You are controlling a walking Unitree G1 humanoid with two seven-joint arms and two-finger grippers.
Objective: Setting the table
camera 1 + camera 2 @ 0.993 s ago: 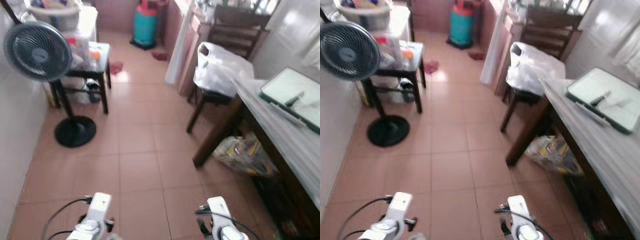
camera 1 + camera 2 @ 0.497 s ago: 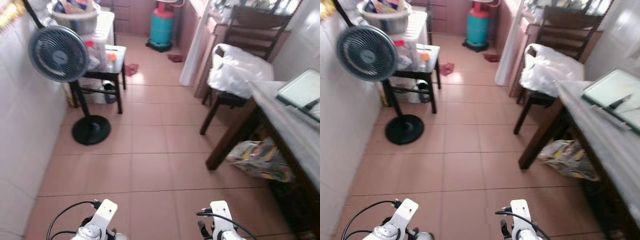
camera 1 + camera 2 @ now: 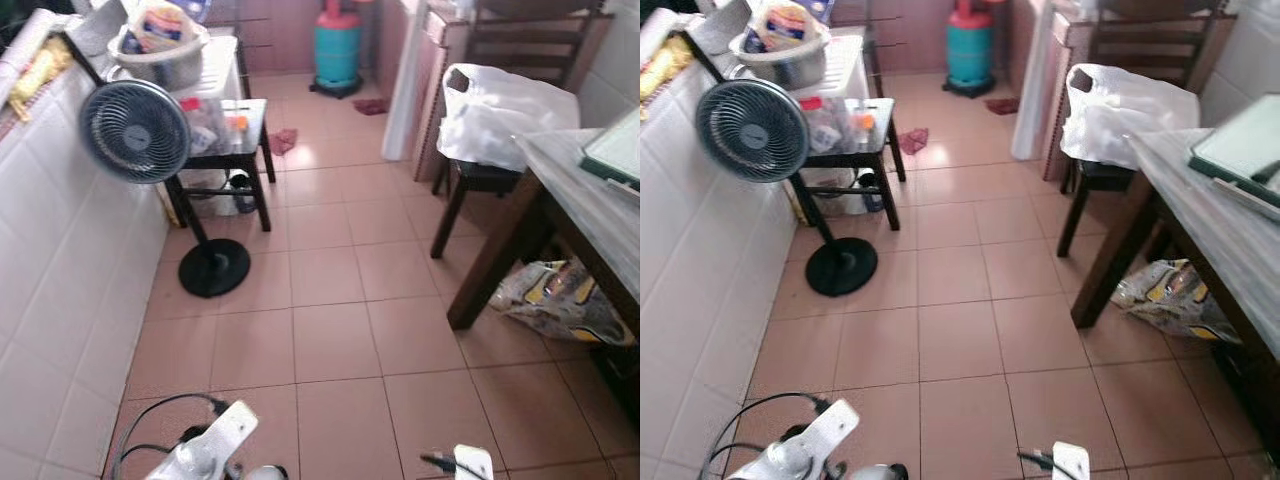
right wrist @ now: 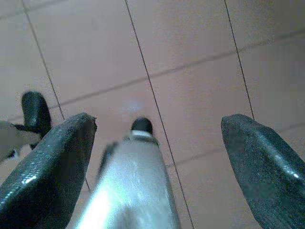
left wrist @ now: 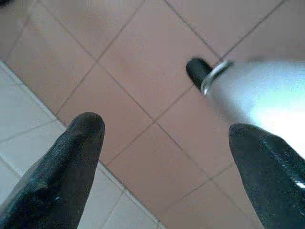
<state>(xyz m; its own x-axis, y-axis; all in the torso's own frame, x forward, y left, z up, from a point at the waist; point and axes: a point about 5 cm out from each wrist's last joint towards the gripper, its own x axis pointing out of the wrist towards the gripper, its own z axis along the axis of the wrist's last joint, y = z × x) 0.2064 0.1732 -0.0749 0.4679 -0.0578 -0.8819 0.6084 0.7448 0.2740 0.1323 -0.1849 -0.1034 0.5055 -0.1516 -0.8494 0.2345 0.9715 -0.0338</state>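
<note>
My left pincer (image 5: 164,143) is wide and holds nothing. It hangs low and points down at the floor (image 3: 330,340). My right pincer (image 4: 157,157) is wide too, with nothing in it, and it also points at the floor tiles.

Here is what I think could go wrong. I am walking in a thin room. The fan (image 3: 135,130) stands on a big round foot, on the far side of the room from the bench (image 3: 585,210). If I swing that way, I may knock the fan over. Under the bench lies a crinkly bag (image 3: 560,300) on the floor, and it sticks out past the bench leg. If I step too close to the bench, my foot may catch the bag. A chair (image 3: 495,130) with a white bag (image 3: 505,105) on it stands right at the far end of the bench, so I cannot get in from there.

The thing I need is the tray (image 3: 1240,150). It sits on the bench, at the side away from the fan. It is well apart from both pincers, higher up and off to my right. The right pincer is the nearer one. Something dark lies on the tray, but I cannot tell what it is.
</note>
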